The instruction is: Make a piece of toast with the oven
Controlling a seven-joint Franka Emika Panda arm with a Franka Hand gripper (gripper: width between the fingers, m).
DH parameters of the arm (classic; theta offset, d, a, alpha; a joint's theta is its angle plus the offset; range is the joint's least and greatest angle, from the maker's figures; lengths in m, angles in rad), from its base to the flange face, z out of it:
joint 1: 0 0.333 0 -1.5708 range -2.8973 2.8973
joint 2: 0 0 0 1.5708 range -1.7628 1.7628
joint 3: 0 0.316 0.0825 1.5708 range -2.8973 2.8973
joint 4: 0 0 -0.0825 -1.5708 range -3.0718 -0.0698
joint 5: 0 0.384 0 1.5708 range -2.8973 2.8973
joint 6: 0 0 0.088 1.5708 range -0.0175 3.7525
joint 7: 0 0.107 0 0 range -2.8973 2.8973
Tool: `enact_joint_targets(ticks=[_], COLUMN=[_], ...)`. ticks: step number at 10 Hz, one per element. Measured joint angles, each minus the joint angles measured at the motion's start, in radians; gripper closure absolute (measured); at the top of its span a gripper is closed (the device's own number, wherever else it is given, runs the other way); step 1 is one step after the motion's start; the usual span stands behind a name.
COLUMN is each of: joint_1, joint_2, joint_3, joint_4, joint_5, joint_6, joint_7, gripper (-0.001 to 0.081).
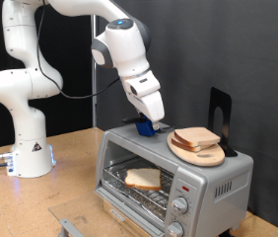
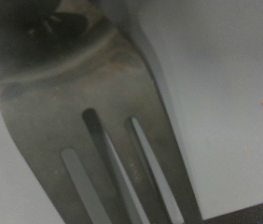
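Observation:
The silver-grey toaster oven (image 1: 230, 178) stands on the wooden table at the exterior view's lower right. A pale slice of toast (image 1: 143, 178) lies on its wire rack inside. My gripper (image 1: 153, 122) is down on the oven's top, at the blue handle (image 1: 142, 125) of a spatula lying there. The wrist view is filled by the spatula's slotted metal blade (image 2: 85, 112) over a pale surface. My fingers do not show in that view, and the exterior view is too small to show how they stand on the handle.
A round wooden board (image 1: 200, 153) with other bread slices (image 1: 196, 137) sits on the oven's top, to the exterior view's right of the gripper. A black stand (image 1: 218, 111) rises behind it. The robot's base (image 1: 29, 158) is at the left. A grey object (image 1: 70, 227) lies at the bottom edge.

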Motion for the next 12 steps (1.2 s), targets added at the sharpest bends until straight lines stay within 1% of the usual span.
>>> enact_joint_targets(ticks=[1,2,3,4,5,6,9,10,11,12], joint_1=[0.005,0.019,0.046,0.075,0.091,0.096,0.100,0.105,0.112,0.116], joint_2=[-0.002,-0.004,-0.008,-0.013,-0.021,-0.027,-0.034,-0.043,-0.063,-0.089], joint_3=[0.014,0.022,0.021,0.019,0.018,0.018,0.020,0.017,0.004,-0.014], joint_4=[-0.013,-0.029,-0.048,-0.066,-0.079,-0.087,-0.096,-0.094,-0.083,-0.071], joint_5=[0.008,0.043,0.124,0.220,0.271,0.284,0.295,0.332,0.402,0.450], joint_6=[0.033,0.089,0.170,0.247,0.285,0.299,0.307,0.303,0.280,0.244], joint_7=[0.003,-0.016,-0.085,-0.179,-0.234,-0.252,-0.255,-0.256,-0.268,-0.274], gripper=[-0.0002,-0.0002,-0.0002,-0.0002,-0.0002,-0.0002,-0.0002,-0.0002,-0.0002,-0.0002])
